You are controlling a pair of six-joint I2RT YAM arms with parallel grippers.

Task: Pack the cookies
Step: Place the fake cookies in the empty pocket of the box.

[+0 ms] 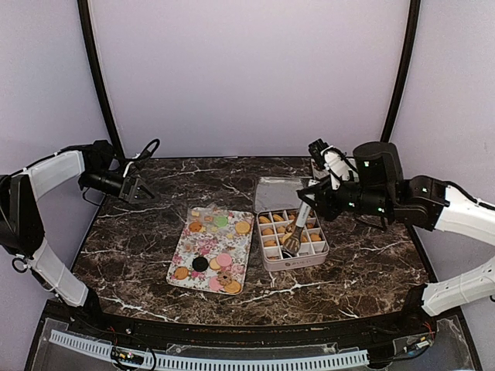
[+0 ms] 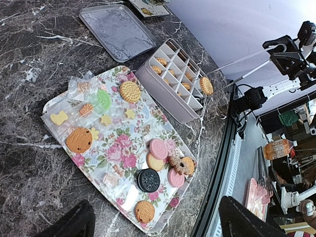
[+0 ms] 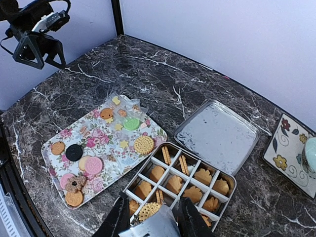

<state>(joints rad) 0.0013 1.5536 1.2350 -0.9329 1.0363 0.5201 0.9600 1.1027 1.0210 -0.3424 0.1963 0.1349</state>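
Done: we saw most box (image 2: pixel 163 94) compartments filled
Remaining: many cookies (image 2: pixel 130 92) lay on tray (image 2: pixel 118 148)
Right jaws: clamped on tongs (image 1: pixel 298 228) carrying one
Left jaws: apart, upper left

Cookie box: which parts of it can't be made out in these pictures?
- Left wrist view: the box is seen slantwise, so its dividers hide most compartment floors.
- Right wrist view: the tongs and right fingers cover its nearest compartments.
- Top view: the cookies inside are too small to tell shapes.
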